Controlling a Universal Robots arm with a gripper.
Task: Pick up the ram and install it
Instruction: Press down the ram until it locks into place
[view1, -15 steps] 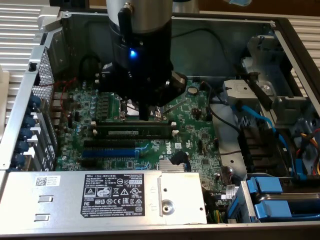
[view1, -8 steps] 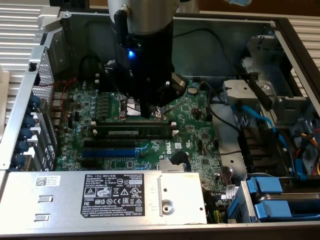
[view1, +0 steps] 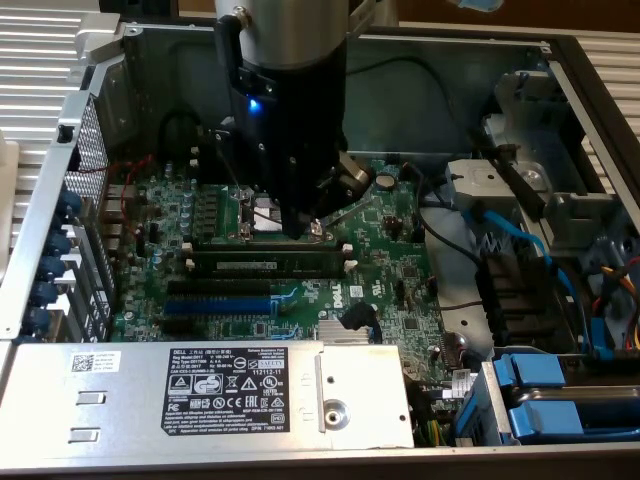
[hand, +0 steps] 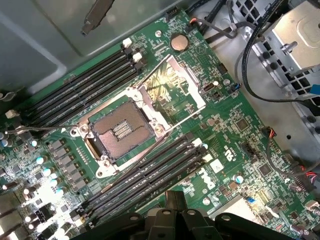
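One ram (view1: 268, 264) seated in exterior view, closed gripper (hand: 167, 212) empty above slots.

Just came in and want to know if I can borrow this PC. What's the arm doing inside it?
A robot arm is working inside the open computer case, fitting memory on the motherboard. Its gripper is shut and down low, next to the empty CPU socket and right by the memory slots. The ram stands in one of those slots between the white end clips, just beside the gripper tip. I can't tell whether the gripper touches it or whether it is fully clicked in.
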